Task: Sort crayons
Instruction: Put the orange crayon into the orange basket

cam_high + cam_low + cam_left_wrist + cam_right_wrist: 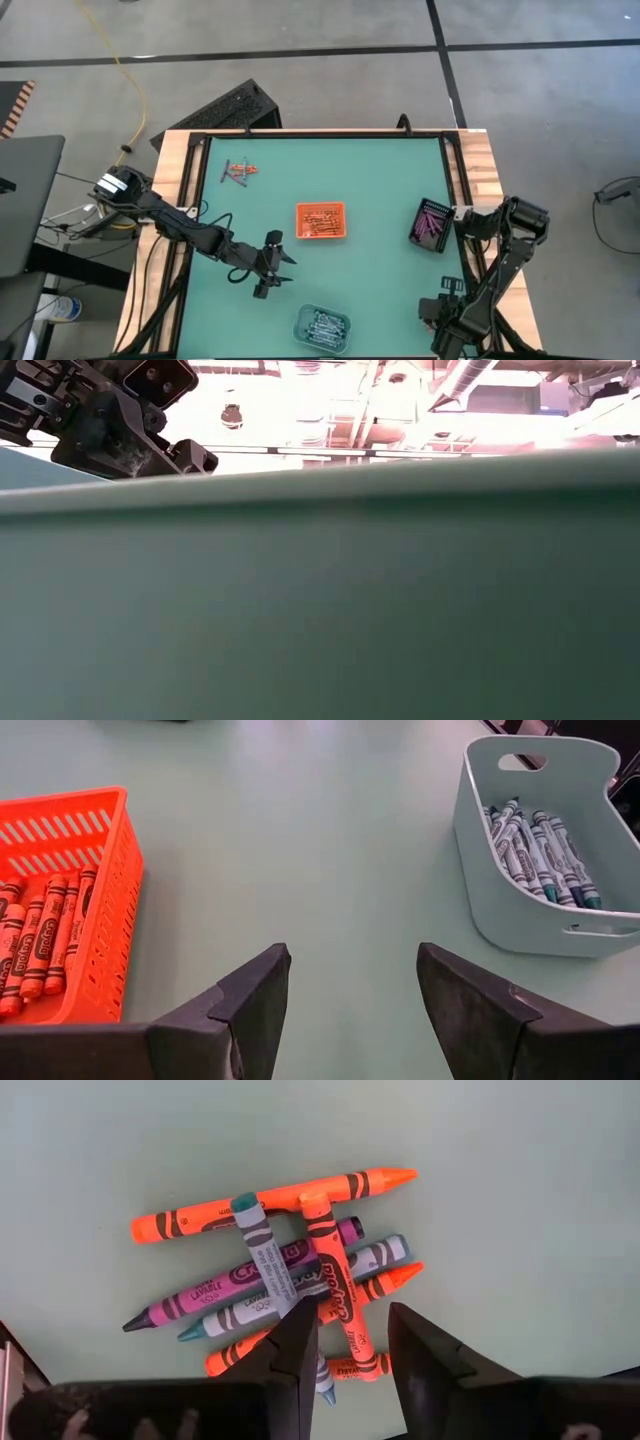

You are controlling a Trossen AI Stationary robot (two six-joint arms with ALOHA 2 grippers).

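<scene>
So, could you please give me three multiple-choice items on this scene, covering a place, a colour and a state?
1. The left gripper is:
A. inside the pale tray
B. over the mat between the orange tray and the pale tray
C. off the table

2. The crayons in the pale tray are:
A. orange
B. purple
C. blue-grey

3. The left gripper is:
A. open and empty
B. shut on a crayon
C. shut on a tray rim

Answers:
1. B: its wrist view has one tray on each side.
2. C: their wrappers are blue-grey.
3. A: only bare mat shows between its fingers.
</scene>
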